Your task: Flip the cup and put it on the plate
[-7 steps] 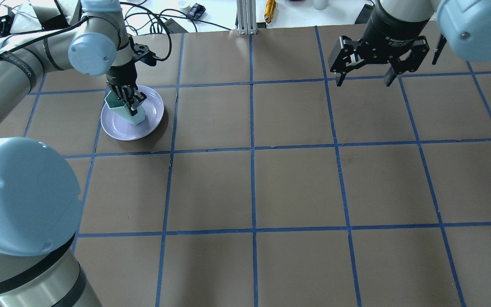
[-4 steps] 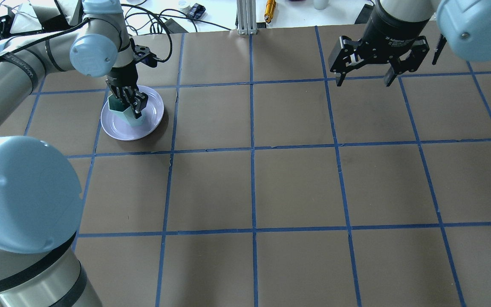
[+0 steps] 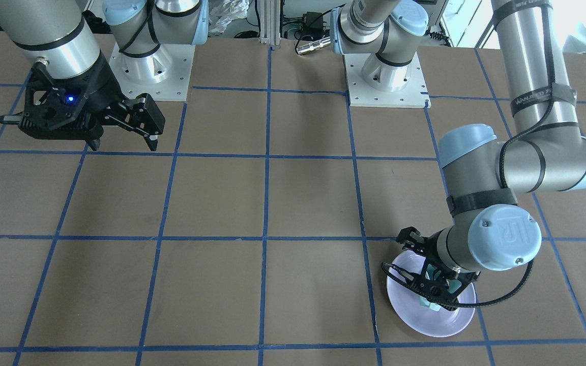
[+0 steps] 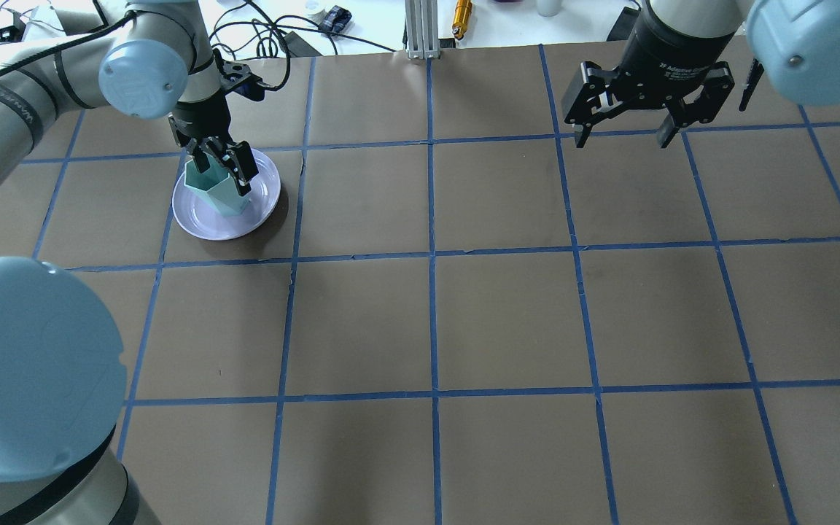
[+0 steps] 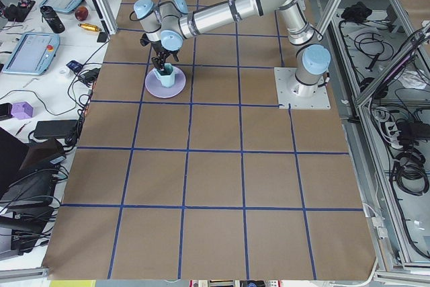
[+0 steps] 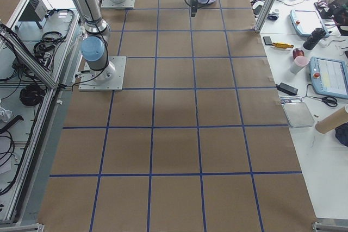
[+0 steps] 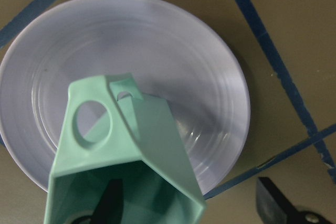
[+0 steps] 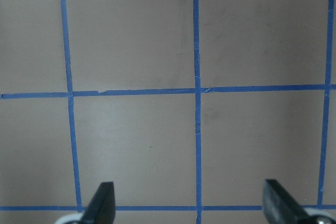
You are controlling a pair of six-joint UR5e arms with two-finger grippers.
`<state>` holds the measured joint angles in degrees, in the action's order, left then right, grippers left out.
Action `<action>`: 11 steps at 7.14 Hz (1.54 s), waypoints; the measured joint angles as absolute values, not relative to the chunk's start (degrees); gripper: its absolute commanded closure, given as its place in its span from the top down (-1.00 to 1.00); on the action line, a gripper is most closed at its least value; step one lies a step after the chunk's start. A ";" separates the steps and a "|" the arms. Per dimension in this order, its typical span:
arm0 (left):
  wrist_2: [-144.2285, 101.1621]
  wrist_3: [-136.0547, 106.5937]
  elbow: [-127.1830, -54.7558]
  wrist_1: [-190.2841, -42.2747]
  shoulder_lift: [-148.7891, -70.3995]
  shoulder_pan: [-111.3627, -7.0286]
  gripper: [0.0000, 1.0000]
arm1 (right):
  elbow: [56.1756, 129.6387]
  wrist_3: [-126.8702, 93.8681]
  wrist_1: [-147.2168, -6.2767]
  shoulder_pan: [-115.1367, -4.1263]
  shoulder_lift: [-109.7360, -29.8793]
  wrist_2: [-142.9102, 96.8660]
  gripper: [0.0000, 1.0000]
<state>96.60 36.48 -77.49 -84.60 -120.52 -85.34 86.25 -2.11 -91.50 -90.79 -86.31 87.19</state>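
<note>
The mint-green cup (image 4: 219, 195) stands upright, mouth up, on the lavender plate (image 4: 201, 222) at the far left of the table. My left gripper (image 4: 222, 166) is open over it. In the left wrist view one finger (image 7: 111, 203) is inside the cup (image 7: 152, 135), and the other finger (image 7: 275, 203) is outside and clear of its wall. The handle points towards the plate's (image 7: 199, 66) middle. In the front view the arm hides most of the cup (image 3: 431, 304) on the plate (image 3: 440, 325). My right gripper (image 4: 622, 138) is open and empty above bare table at the far right.
An aluminium post (image 4: 420, 29) and a yellow tool (image 4: 461, 14) lie beyond the table's far edge. A side bench with tablets (image 5: 33, 52) and cables runs past the plate's end of the table. Blue tape lines grid the brown tabletop (image 4: 507, 313).
The cup went from tilted in the shut left gripper to standing upright on the plate. The left gripper has opened and let go of it. The right arm has not moved.
</note>
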 measured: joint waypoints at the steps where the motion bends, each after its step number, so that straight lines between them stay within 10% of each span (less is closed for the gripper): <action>1: 94.87 34.53 -77.46 -87.88 -117.40 -85.47 1.00 | 86.24 -2.11 -91.49 -90.79 -86.31 87.19 1.00; 11: 90.15 -4.30 -92.53 -91.17 -88.19 -90.08 1.00 | 86.22 -2.11 -91.49 -90.79 -86.31 87.19 1.00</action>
<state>90.15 -4.30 -92.53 -91.17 -88.19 -90.08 86.22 -2.11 -91.49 -90.79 -86.31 87.19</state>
